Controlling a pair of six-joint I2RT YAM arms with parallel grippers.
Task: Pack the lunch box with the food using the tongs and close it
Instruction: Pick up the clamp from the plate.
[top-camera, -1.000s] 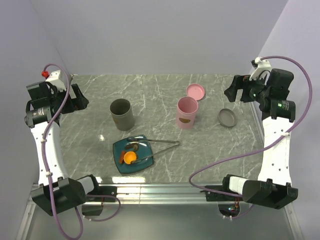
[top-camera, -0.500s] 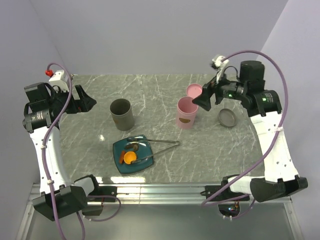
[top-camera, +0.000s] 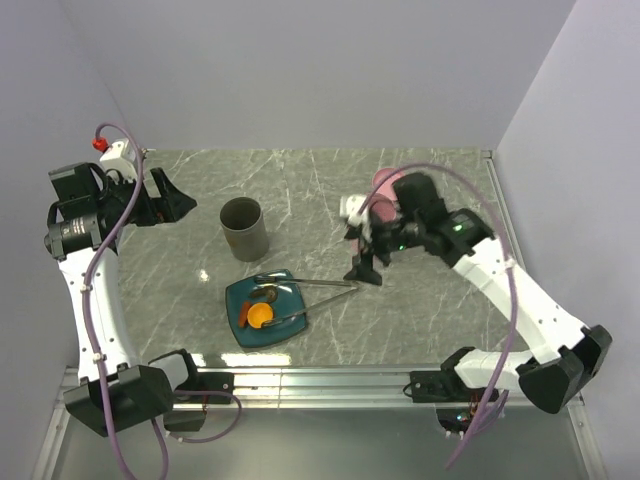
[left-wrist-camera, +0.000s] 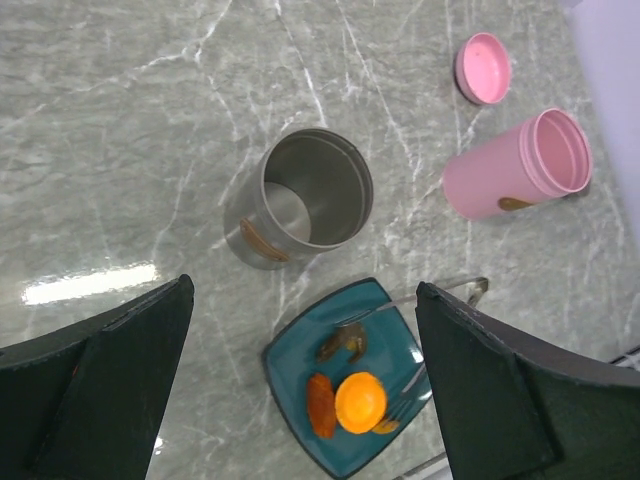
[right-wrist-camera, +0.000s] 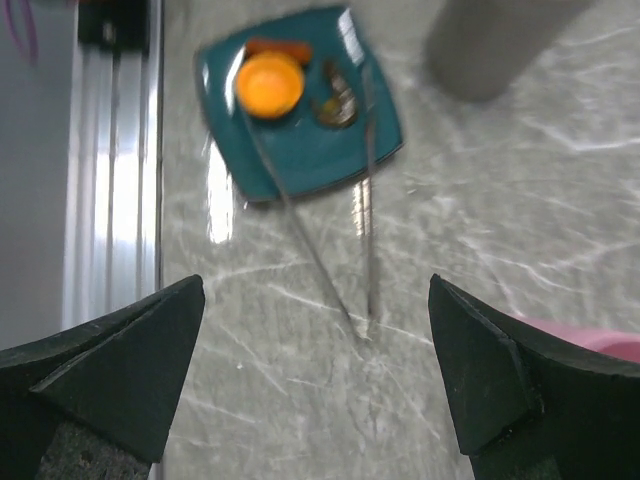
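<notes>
The teal plate (right-wrist-camera: 318, 150) sits closest to the front edge of the table, a little left of centre. The orange piece (top-camera: 260, 314) and the brown piece (left-wrist-camera: 340, 343) lie on it. The tongs (top-camera: 315, 283) rest across the plate. Their long axis runs left to right, with the tips over the food and the joined end out on bare stone to the right.

The right gripper (top-camera: 366, 272) hangs just beside that joined end, jaws spread wide and holding nothing. It is much the nearer of the two, and the stone around the handle end looks free for a grasp.

Just behind it stands the pink container (left-wrist-camera: 515, 165), so a lift likely needs care. The grey container (top-camera: 243, 227) stands behind the plate, and the pink lid (left-wrist-camera: 483, 68) lies farther back.

The left gripper (top-camera: 172, 200) hovers at the far left, also wide and empty, well apart from the tongs.
</notes>
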